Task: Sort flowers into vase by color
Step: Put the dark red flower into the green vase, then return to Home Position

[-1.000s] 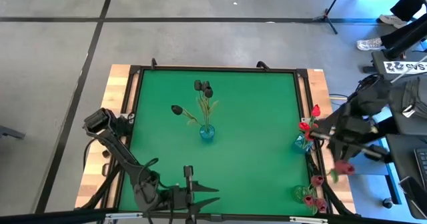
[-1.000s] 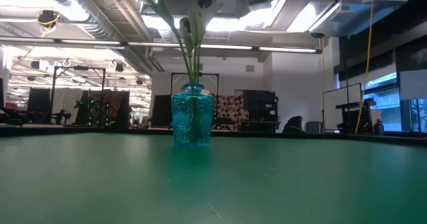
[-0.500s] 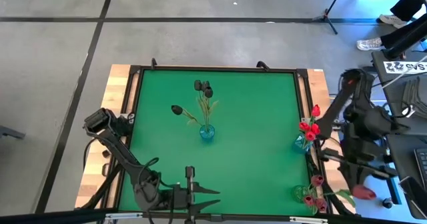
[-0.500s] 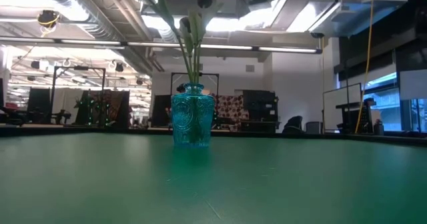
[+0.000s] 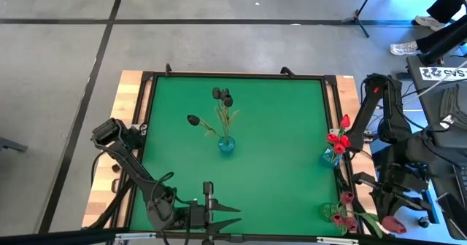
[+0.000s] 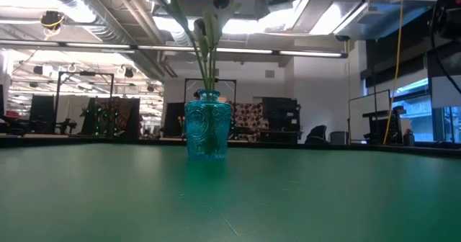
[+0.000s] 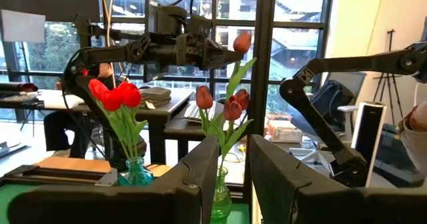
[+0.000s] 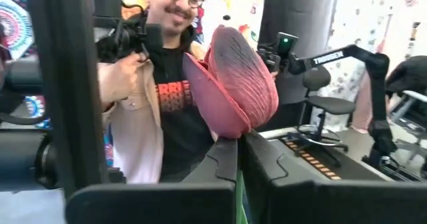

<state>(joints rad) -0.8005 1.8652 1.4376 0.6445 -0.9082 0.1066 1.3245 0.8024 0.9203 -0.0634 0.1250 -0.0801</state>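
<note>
A green surface (image 5: 277, 165) seen from above carries three small vases. A blue glass vase (image 5: 226, 145) stands near the middle with black tulips (image 5: 222, 95) on long green stems; in the low view the same vase (image 6: 208, 135) stands upright on the green mat, its stems rising out of the top of the picture. At the right edge a second vase (image 5: 330, 156) holds bright red tulips (image 5: 337, 137). At the near right corner a third vase (image 5: 330, 211) holds dark maroon-pink tulips (image 5: 344, 208).

The right hand (image 5: 394, 214) is off the surface, beyond its right edge and near that corner vase. It is closed on one maroon-pink tulip (image 5: 394, 223), whose stem slants toward the corner. In the right wrist view the tulip's ribbed pink head (image 8: 233, 84) sits just above the two dark fingers (image 8: 220, 164), which are pressed close with the stem between them. A person in a dark shirt stands behind (image 8: 160, 111), in the room.

The left hand (image 5: 219, 208) is held high above the near edge of the surface, left of centre. Its fingers (image 7: 200, 177) stand a narrow way apart with nothing between them. Past them the left wrist view shows the red and maroon bunches, and the right arm holding its tulip (image 7: 242, 43) high.
</note>
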